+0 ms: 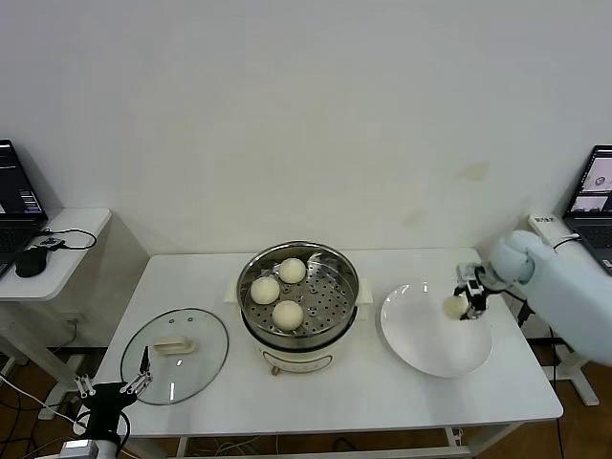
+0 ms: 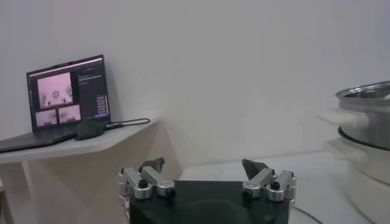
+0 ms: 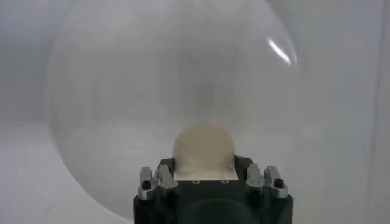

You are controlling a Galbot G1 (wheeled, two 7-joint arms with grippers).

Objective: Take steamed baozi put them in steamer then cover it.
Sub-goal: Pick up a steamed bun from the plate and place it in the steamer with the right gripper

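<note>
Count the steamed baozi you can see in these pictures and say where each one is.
4. Three baozi sit in the steamer: one at the back, one on the left, one in front. The fourth is gripped by the right gripper over the white plate.

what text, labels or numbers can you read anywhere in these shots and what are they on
No text can be read in any view.
Left laptop: windows and lines of text on its screen, too small and blurred to read.
Right laptop: screen content at the frame edge, too small to read.
Steamer, cover, plate, baozi in the right gripper: no marking visible.
</note>
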